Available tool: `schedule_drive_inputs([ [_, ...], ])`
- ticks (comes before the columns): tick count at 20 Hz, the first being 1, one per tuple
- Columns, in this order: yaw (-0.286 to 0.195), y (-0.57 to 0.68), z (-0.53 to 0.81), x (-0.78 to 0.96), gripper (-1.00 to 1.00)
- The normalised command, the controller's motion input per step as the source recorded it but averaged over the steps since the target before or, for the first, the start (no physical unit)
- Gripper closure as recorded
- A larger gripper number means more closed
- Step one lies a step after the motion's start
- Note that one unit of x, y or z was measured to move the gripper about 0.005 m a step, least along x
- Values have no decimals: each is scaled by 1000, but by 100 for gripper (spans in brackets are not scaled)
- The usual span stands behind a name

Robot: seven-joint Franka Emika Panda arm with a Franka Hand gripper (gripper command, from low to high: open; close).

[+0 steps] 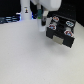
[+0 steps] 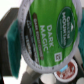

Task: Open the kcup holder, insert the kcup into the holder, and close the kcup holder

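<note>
One white robot arm (image 1: 44,7) reaches down from the top of the exterior view, and its jaws (image 1: 39,22) sit just beside the near corner of the kcup holder (image 1: 61,34). A small green-topped kcup (image 1: 38,20) shows at the jaws, between the fingers, so they appear clamped on it, though the picture is blurred and small. In the wrist view the kcup (image 2: 46,31) fills most of the frame: a green foil lid with a white rim, printed "DARK MAGIC", tilted, held close under the camera. A dark finger edge seems to lie along one side of it, but I cannot make out the contact clearly.

The kcup holder is a black box standing on a pale, plain desk (image 1: 25,60), toward the exterior view's right. Its top carries round pods with white and red lids; about four can be counted in the exterior view, and one red-topped pod (image 2: 63,73) shows beneath the kcup in the wrist view. A pale strip runs across the holder's front face.

Behind the desk, at the exterior view's left, stand the white column of the robot arm's base and some dark blue clutter (image 1: 7,20).
</note>
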Motion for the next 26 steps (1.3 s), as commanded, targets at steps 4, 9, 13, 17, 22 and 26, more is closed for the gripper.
schedule_drive_inputs([
  [4,6,665,424,106,100],
  [9,9,667,290,90,100],
  [13,28,646,176,88,100],
  [17,29,639,82,74,100],
  [22,35,625,14,12,100],
  [26,41,609,-7,36,100],
])
